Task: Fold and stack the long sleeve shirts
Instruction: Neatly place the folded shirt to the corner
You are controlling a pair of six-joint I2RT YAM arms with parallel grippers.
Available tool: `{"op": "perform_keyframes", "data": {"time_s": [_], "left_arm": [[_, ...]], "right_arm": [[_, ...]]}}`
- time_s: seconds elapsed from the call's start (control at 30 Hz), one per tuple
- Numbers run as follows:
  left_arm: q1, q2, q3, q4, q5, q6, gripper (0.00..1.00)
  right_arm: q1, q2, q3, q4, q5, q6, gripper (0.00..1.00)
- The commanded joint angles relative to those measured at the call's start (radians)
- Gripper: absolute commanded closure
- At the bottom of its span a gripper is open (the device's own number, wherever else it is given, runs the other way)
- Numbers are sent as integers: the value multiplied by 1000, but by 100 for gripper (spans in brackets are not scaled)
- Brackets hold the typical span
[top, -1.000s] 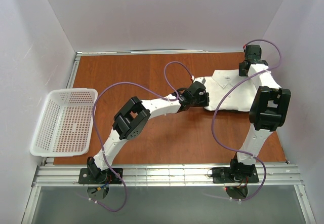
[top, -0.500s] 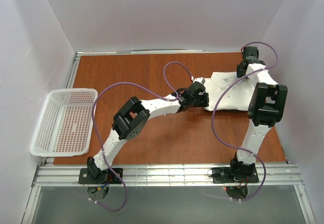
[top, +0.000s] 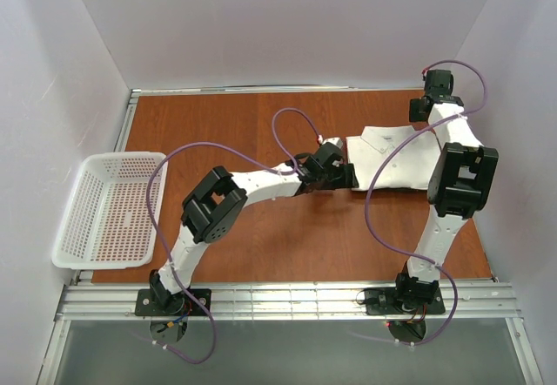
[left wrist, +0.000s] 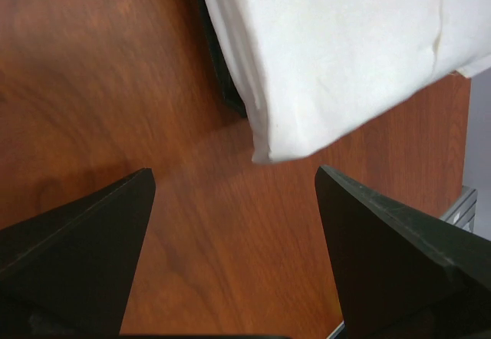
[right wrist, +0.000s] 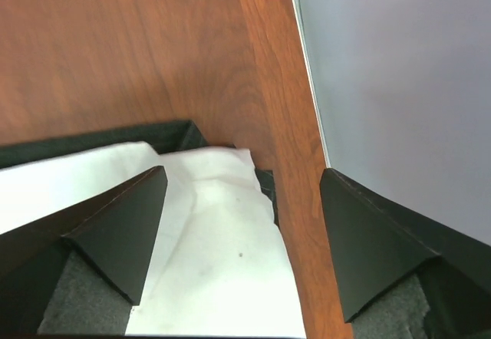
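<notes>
From above: finds both sets of jaws parted where a second ago shut, the left gripper (top: 344, 174) drawn back a little leftward off the left edge of the white shirt (top: 392, 160), the right gripper (top: 425, 108) shifted slightly farther away at its far right corner. Shows the shirt folded flat at the far right of the table (top: 226, 132), close to the right edge, with wide bare wood to the left as far as the basket (top: 109, 211) at the left edge. From the left wrist: looks between spread jaws onto bare wood, holding nothing, a corner of the white fold just ahead and apart from both tips, over a sliver of the dark shirt (left wrist: 222, 78). From the right wrist: open too, gripping nothing, straddling the white corner laid on dark cloth, hard by the table's right edge and the wall (right wrist: 383, 63); contact with the cloth impossible to tell.
</notes>
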Motion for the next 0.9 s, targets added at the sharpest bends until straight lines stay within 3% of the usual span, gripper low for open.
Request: {"op": "perform_keyframes", "data": {"time_s": [0.0,0.17,0.27,0.4,0.53,0.7,0.87], "left_arm": [[38,-193,-44,3,-2,-11,18],[96,-316,-162,6,42,-1,18],[156,-419,-239,-19,77,25,18],[274,-555,-331,-95,93,95,18],[383,-684,-408,-190,111,178,18],[522,-822,-522,-235,105,293,18],[564,-900,-645,-180,74,301,18]], "right_arm": [[-1,-115,94,-16,-83,37,23],[-1,-218,40,-50,-209,182,22],[-7,-307,-87,-47,-275,299,23],[-67,-468,-370,18,-445,466,26],[-140,-586,-629,209,-620,601,30],[-188,-670,-800,283,-653,684,30],[-261,-715,-984,404,-663,761,31]]}}
